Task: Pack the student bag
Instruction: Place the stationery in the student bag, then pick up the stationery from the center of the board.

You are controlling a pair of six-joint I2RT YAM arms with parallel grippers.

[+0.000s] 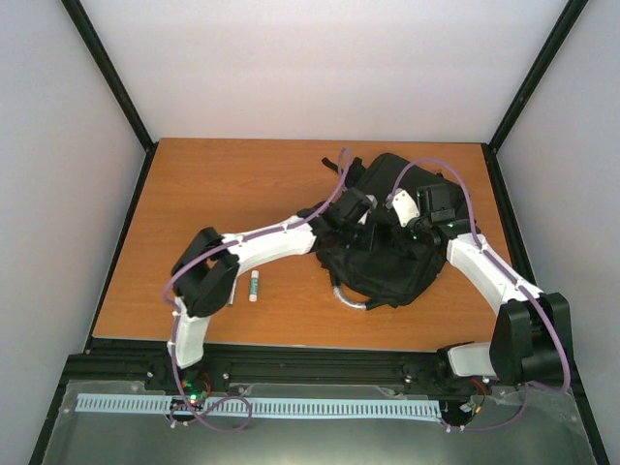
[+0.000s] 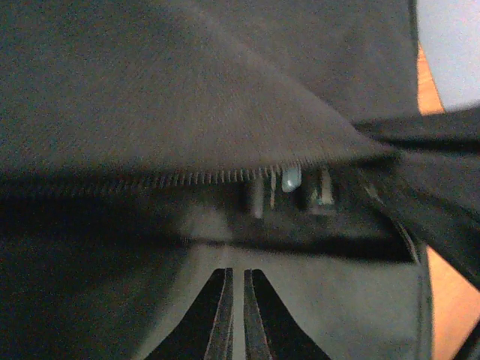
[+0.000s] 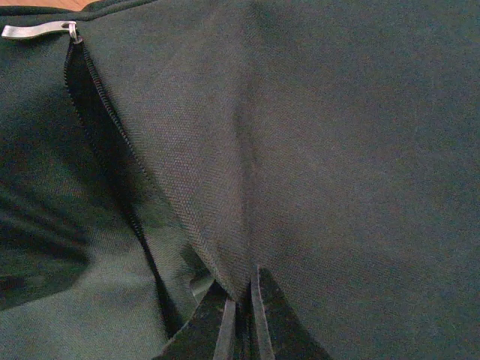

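Backpack (image 1: 387,262) sits mid-right on table (image 1: 223,184), zip (image 3: 112,150) open. Best to lift the flap high and keep the mouth wide. My right gripper (image 3: 240,300) is clamped on a fold of its fabric. My left gripper (image 2: 236,315) is pinched together, empty, over the lining. Glue stick (image 1: 254,286) lies outside.

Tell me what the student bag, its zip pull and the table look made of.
Student bag: black woven fabric, matte, likely nylon or polyester; a fine weave shows up close.
Zip pull: silvery and smooth, probably metal; it catches the light.
Table: orange-brown wood look, possibly laminate; the surface is even with a faint sheen.
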